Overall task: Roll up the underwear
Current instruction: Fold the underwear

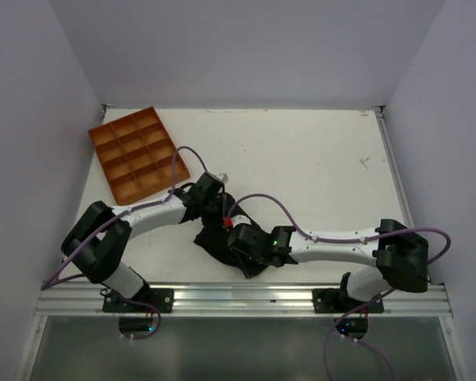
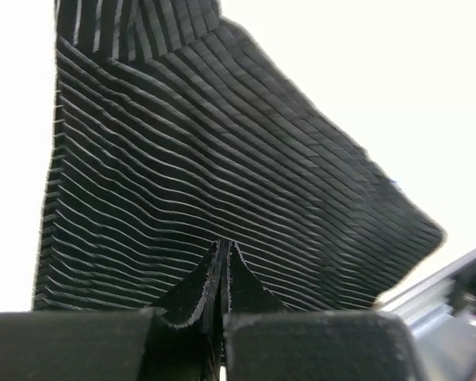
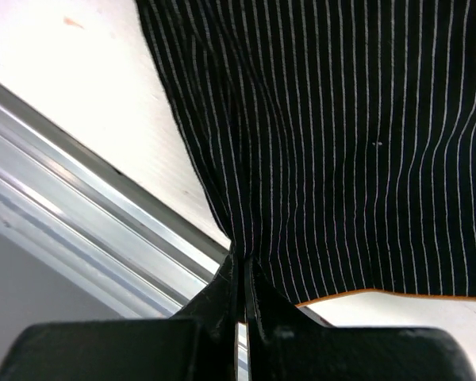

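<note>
**Fig. Two-handed pinch on the garment at the near table edge**

Both arms meet over the soft black pin-striped fabric underwear [image 1: 213, 244], which lies crumpled near the front of the matt white table [image 1: 317, 159], just beside the ribbed aluminium rail [image 1: 246, 298] along that edge. The black two-finger left gripper [image 2: 224, 255] has its jaws pressed together on a fold of cloth, and the stripes fan away from the pinch. The black two-finger right gripper [image 3: 242, 268] is likewise clamped on cloth, close to the thin orange-brown hem [image 3: 341, 296]. From above, the left gripper [image 1: 216, 213] and right gripper [image 1: 236, 236] sit very near each other, and their wrists hide much of the garment. How much of the cloth is off the table probably cannot be settled from these views.

Judged step: spreading or straightening the cloth before any roll begins. To do it well, the two pinches should draw apart evenly until the stripes run straight. The garment should then be laid flat, hem line square, so a roll can start from one narrow end without skewing.

Edges and room: the rail [image 3: 87, 214] lies close under the right gripper, so a pull toward the arm bases risks dragging cloth over the lip. Open white surface extends to the far and right sides. The orange plastic compartment tray [image 1: 103, 136] stands well apart at the far left.
</note>
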{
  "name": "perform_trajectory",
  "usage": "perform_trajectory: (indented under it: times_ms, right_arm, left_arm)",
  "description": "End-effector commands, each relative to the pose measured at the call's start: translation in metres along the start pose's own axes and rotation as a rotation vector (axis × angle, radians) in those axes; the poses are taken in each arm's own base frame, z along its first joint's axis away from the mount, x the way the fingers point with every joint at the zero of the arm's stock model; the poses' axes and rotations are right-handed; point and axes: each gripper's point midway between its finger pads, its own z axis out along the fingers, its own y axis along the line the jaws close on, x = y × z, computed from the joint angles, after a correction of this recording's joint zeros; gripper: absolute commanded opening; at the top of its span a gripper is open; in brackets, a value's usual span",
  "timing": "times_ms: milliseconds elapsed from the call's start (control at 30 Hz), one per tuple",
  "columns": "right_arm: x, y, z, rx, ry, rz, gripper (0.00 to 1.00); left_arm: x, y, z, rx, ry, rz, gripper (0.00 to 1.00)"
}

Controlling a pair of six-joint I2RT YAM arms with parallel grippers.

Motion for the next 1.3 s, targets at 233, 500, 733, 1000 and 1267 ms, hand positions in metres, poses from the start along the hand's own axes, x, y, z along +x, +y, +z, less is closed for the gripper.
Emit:
perform_trajectory:
  times_ms: [233,500,733,1000,1267]
  right_arm:
    - [-0.015,0.017,-0.007,-0.081,-0.062,-0.020,0.00]
    - [-0.009,0.012,-0.008,-0.074,-0.068,0.011,0.00]
    - [-0.009,0.006,-0.008,-0.043,-0.072,0.028,0.00]
    - [-0.019,-0.010,-0.016,0.012,-0.086,0.067,0.00]
    - [-0.032,-0.037,-0.026,0.052,-0.103,0.131,0.00]
  left_arm:
    - [-0.055,-0.097,-0.038,0.394,-0.038,0.125,0.00]
    - [-0.020,-0.101,-0.002,0.556,0.114,0.159,0.00]
    - [-0.003,-0.074,0.029,0.477,0.146,0.174,0.00]
    - [0.020,-0.047,0.052,0.348,0.192,0.199,0.00]
    - [0.027,-0.038,0.057,0.307,0.196,0.210,0.00]
